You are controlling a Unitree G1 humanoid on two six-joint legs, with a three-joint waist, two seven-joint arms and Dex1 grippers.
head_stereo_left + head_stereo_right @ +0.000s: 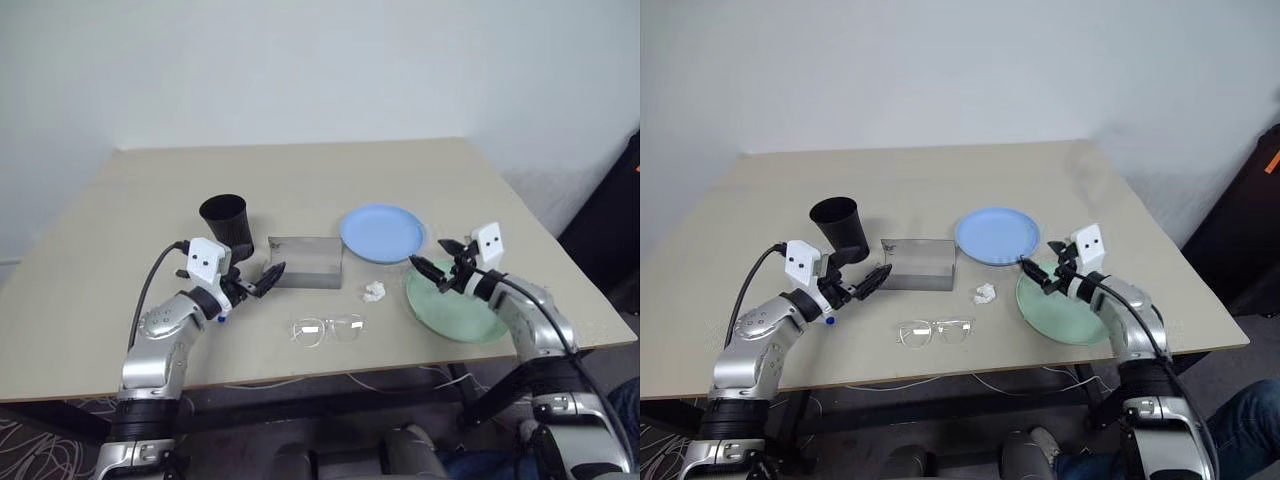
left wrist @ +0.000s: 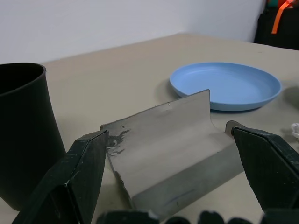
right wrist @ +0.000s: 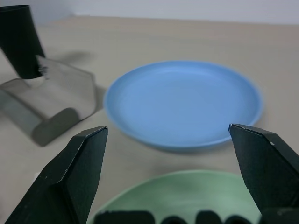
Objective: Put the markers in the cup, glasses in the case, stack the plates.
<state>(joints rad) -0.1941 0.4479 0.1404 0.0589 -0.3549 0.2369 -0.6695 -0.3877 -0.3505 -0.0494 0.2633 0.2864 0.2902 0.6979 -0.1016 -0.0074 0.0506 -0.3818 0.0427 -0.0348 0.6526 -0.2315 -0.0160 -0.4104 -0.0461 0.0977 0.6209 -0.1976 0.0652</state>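
We see the left gripper at lower left of the head view with its 2 black fingers spread wide and nothing between them. Its tips sit just beside the left end of the grey case, which lies open at the picture's middle; in the left wrist view the case shows a curved, matte grey inner face with scuffed dark marks at one corner. The black tapered cup stands upright just above and left of this gripper, near the case's left end. A small blue tip peeks out under the left wrist; we cannot tell what it belongs to.

The right gripper at centre right is also spread wide and empty, hovering over the upper left rim of the pale mint green plate, part of which the arm covers. The light blue plate lies just above and left of it, near the case's right end, and the 2 plates look apart.

The clear-framed glasses lie below the case, at lower centre, well apart from both grippers. A small white crumpled scrap sits between the case and the green plate.
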